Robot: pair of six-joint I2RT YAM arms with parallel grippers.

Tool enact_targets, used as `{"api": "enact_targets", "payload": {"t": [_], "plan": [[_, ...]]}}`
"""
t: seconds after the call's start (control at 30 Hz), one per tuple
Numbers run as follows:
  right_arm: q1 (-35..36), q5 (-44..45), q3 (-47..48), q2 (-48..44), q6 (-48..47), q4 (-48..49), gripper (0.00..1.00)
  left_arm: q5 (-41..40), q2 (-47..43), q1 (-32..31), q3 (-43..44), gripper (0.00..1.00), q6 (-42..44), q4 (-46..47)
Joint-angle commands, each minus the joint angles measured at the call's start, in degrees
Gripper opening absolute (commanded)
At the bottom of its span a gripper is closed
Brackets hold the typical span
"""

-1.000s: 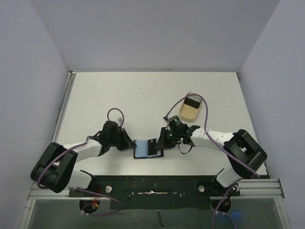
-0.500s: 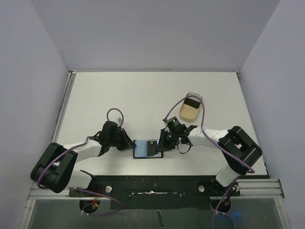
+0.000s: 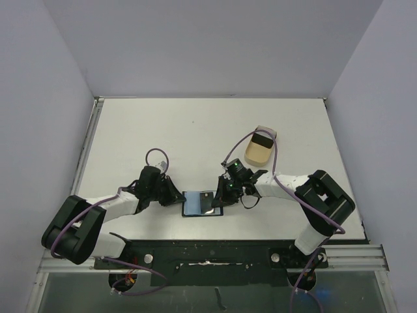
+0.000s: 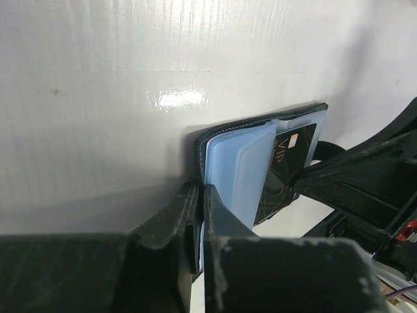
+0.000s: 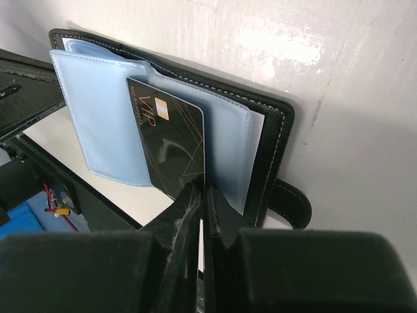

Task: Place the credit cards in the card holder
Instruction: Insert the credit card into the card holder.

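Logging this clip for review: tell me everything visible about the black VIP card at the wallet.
The black card is thin and glossy, like plastic, with fine gold lines, gold VIP lettering and a gold chip. The right gripper is shut on its near edge, holding it over the bluish sleeves of the open card holder. Whether it sits inside a pocket cannot be told.

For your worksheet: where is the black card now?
The card sits centre-front in the top view, pinched by the right gripper, on the open wallet.
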Motion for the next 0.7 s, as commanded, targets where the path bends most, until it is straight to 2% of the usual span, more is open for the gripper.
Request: {"api": "enact_targets", "payload": {"t": [0.0, 0.47, 0.67], "plan": [[0.0, 0.3, 1.6, 1.4, 0.4, 2.1, 0.00, -0.3, -0.1, 0.0, -0.5, 0.00, 0.2, 2.0], [-0.2, 1.0, 0.8, 0.5, 1.9, 4.1, 0.00, -0.2, 0.2, -0.7, -1.3, 0.00, -1.7, 3.3], [-1.3, 2.6, 0.2, -1.2, -0.1, 2.3, 0.00, -0.7, 0.5, -0.7, -1.4, 0.00, -1.4, 2.6]]}}
